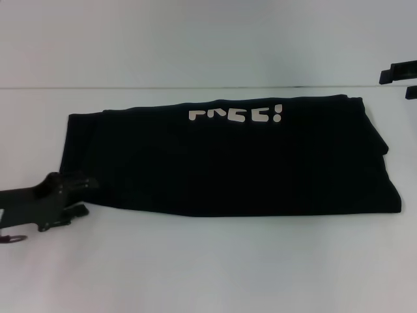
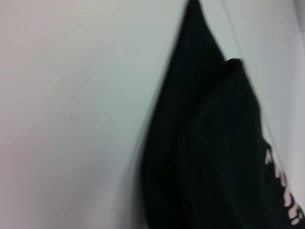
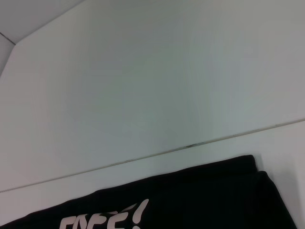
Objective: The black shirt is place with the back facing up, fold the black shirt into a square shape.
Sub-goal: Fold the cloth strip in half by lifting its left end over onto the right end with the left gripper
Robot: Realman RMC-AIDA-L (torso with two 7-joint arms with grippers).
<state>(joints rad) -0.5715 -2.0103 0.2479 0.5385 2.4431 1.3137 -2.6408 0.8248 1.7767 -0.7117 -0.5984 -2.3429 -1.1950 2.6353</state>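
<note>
While the white table (image 1: pixel 208 261) fills most of the head view, the black shirt (image 1: pixel 228 156) lies flat across its middle as a wide folded band, reaching from the left third of the frame almost to the right edge. Its right end shows layered folded edges, one stepping out past the other. White chunky lettering (image 1: pixel 236 115) sits along the shirt's upper edge, just right of centre; it reads "FREE!", seen upright in the head view and partly cut off in the right wrist view.

At the lower left of the head view, the left gripper (image 1: pixel 77 197) rests low by the shirt's lower left corner, its fingers open and holding nothing. At the upper right edge, the right gripper (image 1: pixel 405 78) shows only as dark pieces, well apart from the shirt; whether its fingers are spread or together I cannot tell.
</note>
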